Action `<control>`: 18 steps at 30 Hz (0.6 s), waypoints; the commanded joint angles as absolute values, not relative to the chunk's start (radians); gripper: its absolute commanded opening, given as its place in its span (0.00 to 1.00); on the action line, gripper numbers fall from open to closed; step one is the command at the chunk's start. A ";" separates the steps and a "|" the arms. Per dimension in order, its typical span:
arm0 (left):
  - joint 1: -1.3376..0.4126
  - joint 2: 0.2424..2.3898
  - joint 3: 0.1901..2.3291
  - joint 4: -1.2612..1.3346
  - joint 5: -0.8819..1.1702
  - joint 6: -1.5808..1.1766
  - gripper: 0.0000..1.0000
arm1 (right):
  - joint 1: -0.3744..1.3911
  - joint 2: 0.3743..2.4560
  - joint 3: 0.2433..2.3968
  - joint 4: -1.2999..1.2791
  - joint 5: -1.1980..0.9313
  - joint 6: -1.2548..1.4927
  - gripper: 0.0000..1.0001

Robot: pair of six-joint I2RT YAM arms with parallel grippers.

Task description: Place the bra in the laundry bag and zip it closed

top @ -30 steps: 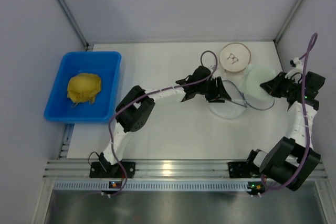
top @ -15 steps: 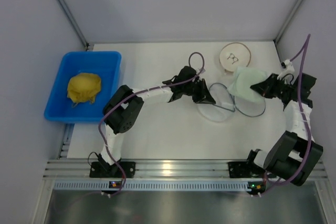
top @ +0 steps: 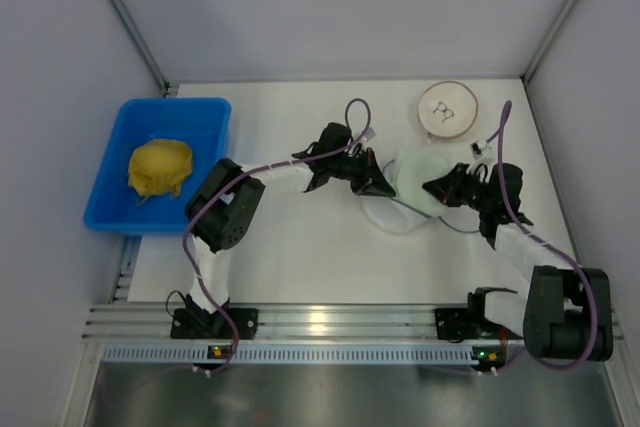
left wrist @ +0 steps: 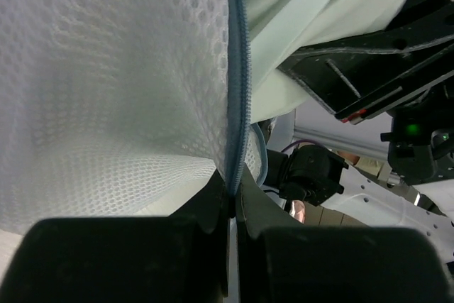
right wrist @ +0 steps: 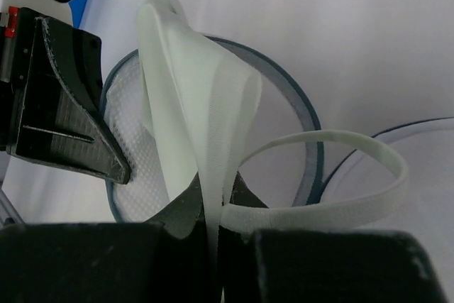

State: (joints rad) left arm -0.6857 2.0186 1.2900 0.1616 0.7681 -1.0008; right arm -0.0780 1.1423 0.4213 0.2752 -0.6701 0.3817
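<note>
The laundry bag [top: 398, 215] lies mid-table, a white mesh pouch [left wrist: 106, 83] with a blue-grey zipper rim [left wrist: 237, 69]. My left gripper [top: 377, 180] [left wrist: 233, 196] is shut on that rim, lifting one edge. The bra [top: 415, 169] is pale mint fabric [right wrist: 191, 97], and my right gripper [top: 442, 190] [right wrist: 213, 207] is shut on it. The bra hangs at the bag's open mouth [right wrist: 131, 140], with one strap [right wrist: 333, 175] looping to the right. The two grippers face each other closely over the bag.
A white disc with a tan rim [top: 447, 109] lies at the back right. At the far left stands a blue bin [top: 114, 209] holding a yellow cloth lump [top: 160, 167]. Grey walls and metal posts enclose the table.
My left gripper has shut on the bag's rim and pulled it leftward. My right gripper has carried the bra from the right side in to the bag's opening.
</note>
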 commanded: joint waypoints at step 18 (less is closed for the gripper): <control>-0.643 2.000 1.345 0.123 0.844 -0.847 0.00 | 0.204 1.678 0.558 0.425 -0.882 0.433 0.00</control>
State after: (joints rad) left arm -0.6678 2.0380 1.2934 0.1772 0.8200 -0.9520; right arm 0.1654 1.6669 0.5175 0.4389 -0.8021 0.5220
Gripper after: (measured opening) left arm 0.037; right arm 0.054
